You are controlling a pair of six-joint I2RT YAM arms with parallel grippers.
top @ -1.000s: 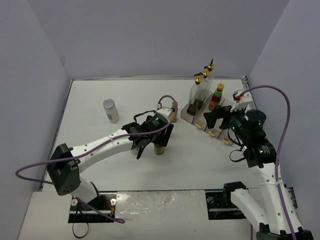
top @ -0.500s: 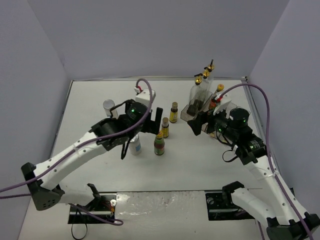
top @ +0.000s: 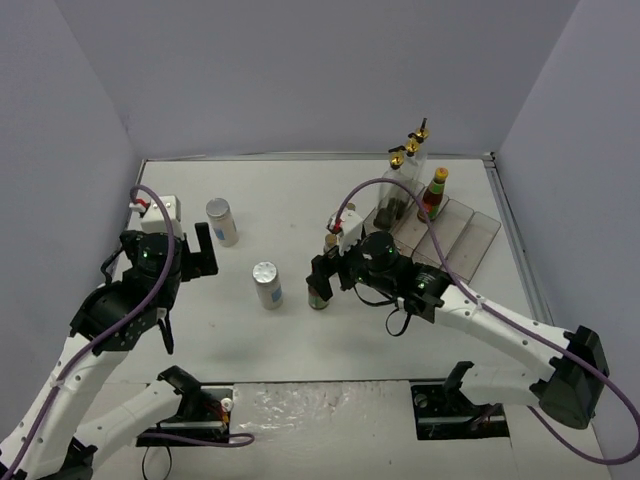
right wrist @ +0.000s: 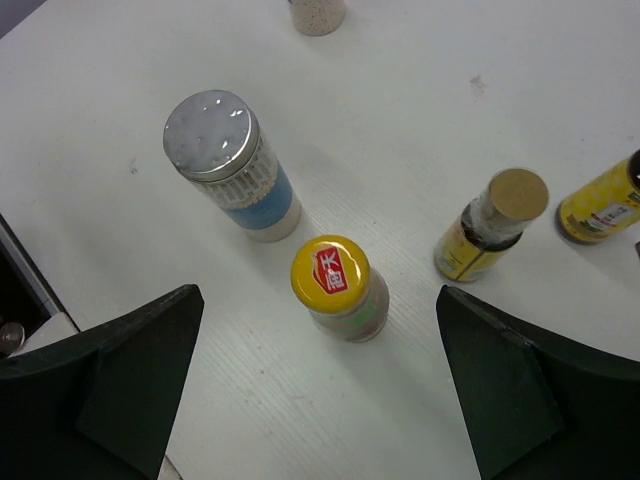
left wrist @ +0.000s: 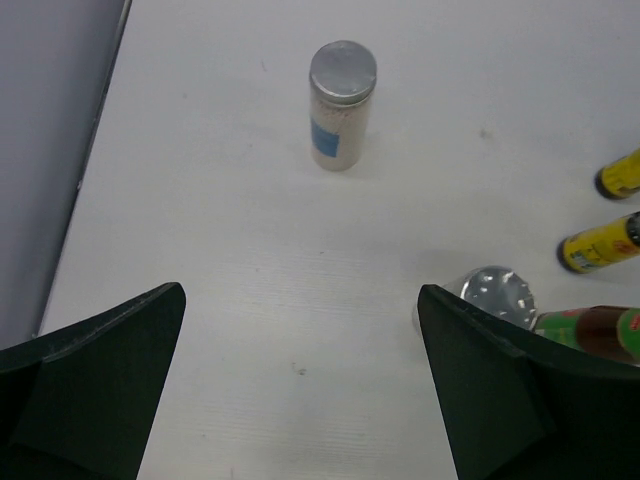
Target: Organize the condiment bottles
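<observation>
Found tall glass bottles (top: 397,190) and one red-sauce bottle (top: 433,195) already standing in the clear rack (top: 475,235) at the back right. Judged the sorting well short of finished: counted five bottles loose on the table (top: 300,190), namely a yellow-capped sauce bottle (right wrist: 340,285), two small yellow-labelled bottles (right wrist: 490,225), a near shaker (right wrist: 230,165) and a far shaker (left wrist: 340,105). Hovered directly above the yellow-capped sauce bottle with the right gripper (right wrist: 318,295), jaws spread wide on either side and clasping nothing, arm stretched leftward across the table. Held the left gripper (left wrist: 300,300) near the left wall (top: 90,200), fingers (left wrist: 100,380) equally parted and empty, aimed toward the far shaker, well apart from it.
</observation>
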